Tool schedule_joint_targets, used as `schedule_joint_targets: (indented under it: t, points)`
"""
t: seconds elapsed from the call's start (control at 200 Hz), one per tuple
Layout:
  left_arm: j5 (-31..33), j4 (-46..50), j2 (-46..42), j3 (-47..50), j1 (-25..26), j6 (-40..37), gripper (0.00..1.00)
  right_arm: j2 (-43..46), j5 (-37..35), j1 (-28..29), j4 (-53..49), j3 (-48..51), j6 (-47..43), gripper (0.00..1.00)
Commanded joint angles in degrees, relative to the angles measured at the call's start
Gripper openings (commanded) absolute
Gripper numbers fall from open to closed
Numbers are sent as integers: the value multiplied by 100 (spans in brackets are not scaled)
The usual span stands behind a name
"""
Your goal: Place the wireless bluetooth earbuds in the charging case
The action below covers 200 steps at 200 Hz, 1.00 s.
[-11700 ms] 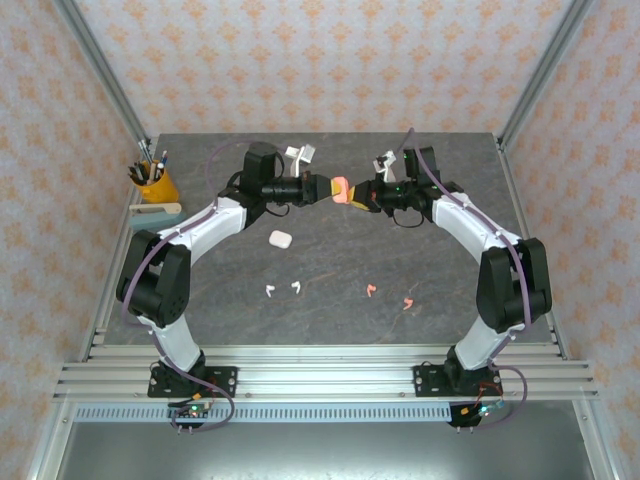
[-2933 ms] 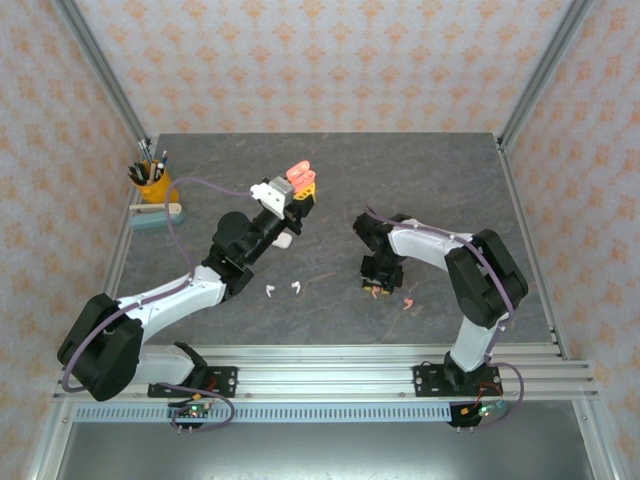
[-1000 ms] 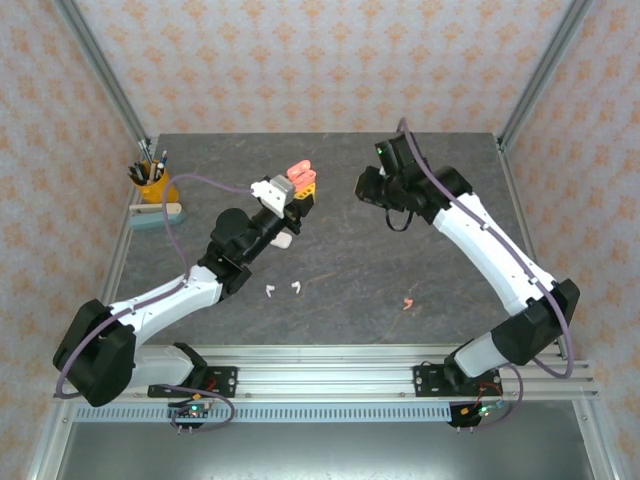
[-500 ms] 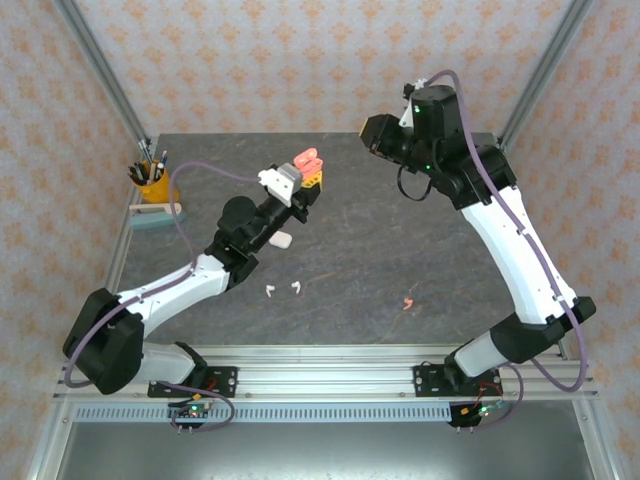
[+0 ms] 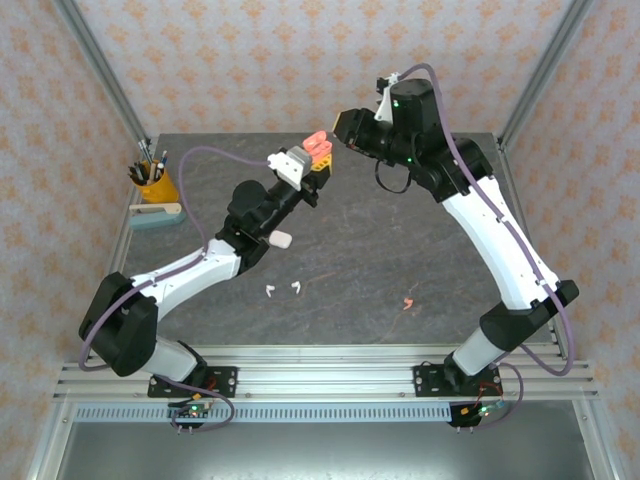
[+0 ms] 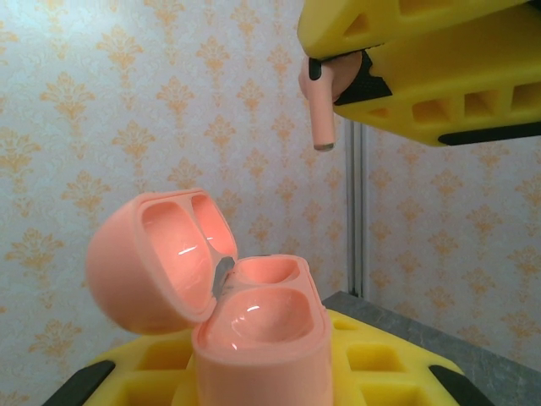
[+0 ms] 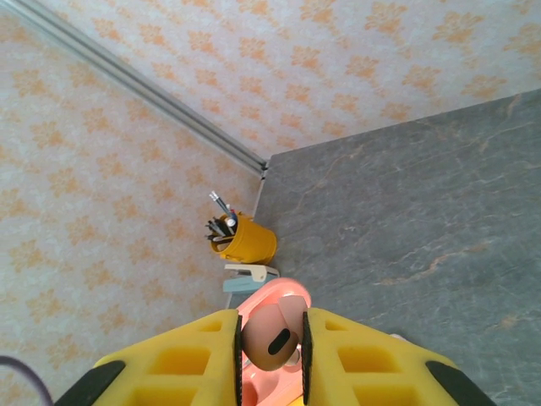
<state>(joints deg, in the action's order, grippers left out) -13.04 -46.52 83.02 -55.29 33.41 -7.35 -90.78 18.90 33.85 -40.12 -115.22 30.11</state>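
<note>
Right pincer was clamped on a salmon-pink stemmed plastic earbud, whose stem pointed down from between the yellow fingers. Just below it, not touching, sat the salmon-pink pebble-shaped plastic charging case, with its lid open and its two glossy wells showing. The case was gripped firmly by the left pincer, which was held up off the grey stone-look table.

Well below both pincers, a white pebble-shaped plastic case lay on the table beside the left arm. Nearer the arm bases lay a white stemmed plastic earbud and, just beside it, its white twin. Well apart from these, on the right pincer's side, lay a second salmon-pink earbud.

Farthest out, beyond the left pincer at the table's left edge, a yellow cup of pens stood next to a pale teal block with a tan top.
</note>
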Motion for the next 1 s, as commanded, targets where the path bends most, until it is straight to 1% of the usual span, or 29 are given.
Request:
schedule_joint_targets:
  t: [0.0,0.596,0.996]
  points:
    - [-4,-358,30,-264,34,74,0,33,190,68,418,-74,107,24]
    - [-102,-401,89,-410,34,208,0,44,487,273,734,270,287,24]
    - [-120,-376,126,-492,34,208,0,69,457,340,768,429,320,24]
